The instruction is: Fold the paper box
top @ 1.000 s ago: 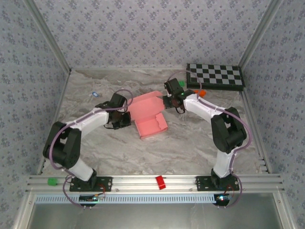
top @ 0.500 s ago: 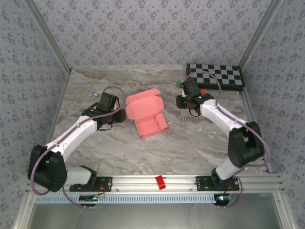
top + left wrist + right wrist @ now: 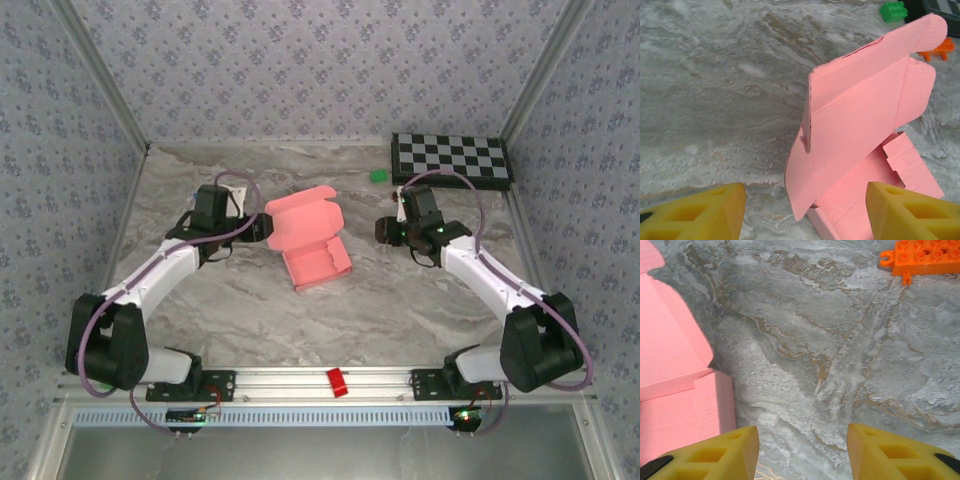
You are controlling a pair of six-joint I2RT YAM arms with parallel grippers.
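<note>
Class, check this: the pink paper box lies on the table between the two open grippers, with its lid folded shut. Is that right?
Not quite. The paper box does lie between the open left gripper and the open right gripper, but its lid stands open, as the left wrist view shows.

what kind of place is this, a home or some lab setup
Probably a lab robot cell: a marble-look table boxed in by wallpapered panels, an aluminium rail along its near edge, and a folded chess set in the far right corner.
</note>
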